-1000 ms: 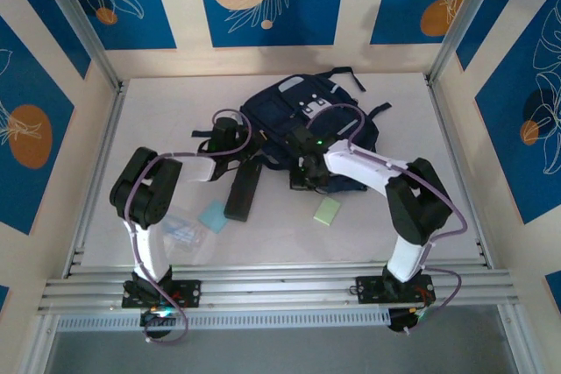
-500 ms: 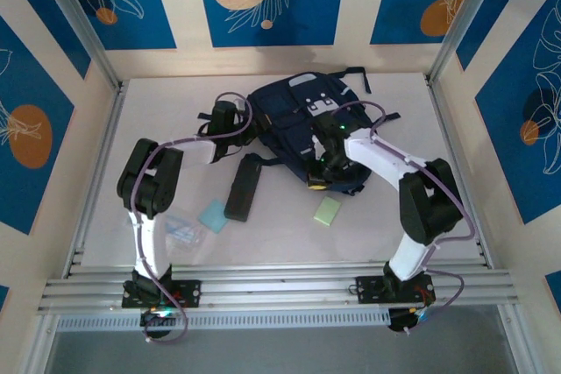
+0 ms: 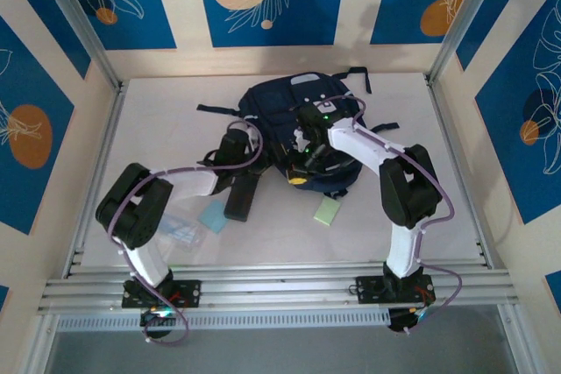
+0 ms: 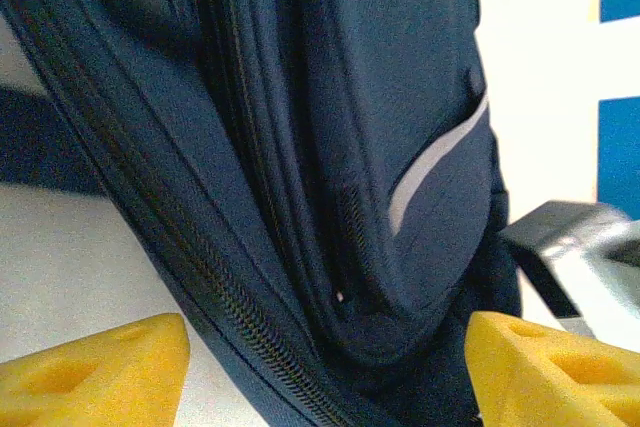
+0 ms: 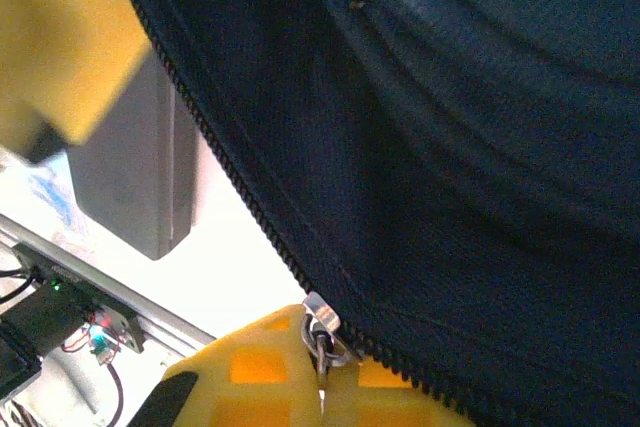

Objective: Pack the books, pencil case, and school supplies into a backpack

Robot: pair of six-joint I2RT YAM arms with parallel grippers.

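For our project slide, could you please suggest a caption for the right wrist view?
Right gripper shut on the metal zipper pull of the navy backpack.

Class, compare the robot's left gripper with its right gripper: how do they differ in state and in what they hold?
The left gripper stands wide open; the right gripper is shut. The left gripper grips nothing, facing the backpack's side; the right gripper pinches the zipper pull. Both have yellow fingers and are at the backpack.

The white table (image 3: 158, 129) carries a navy backpack (image 3: 270, 102) toward the rear. Nearer lie a black pencil case (image 3: 243, 192), a light blue pad (image 3: 213, 215), a pale green pad (image 3: 327, 211) and a clear plastic piece (image 3: 180, 229).
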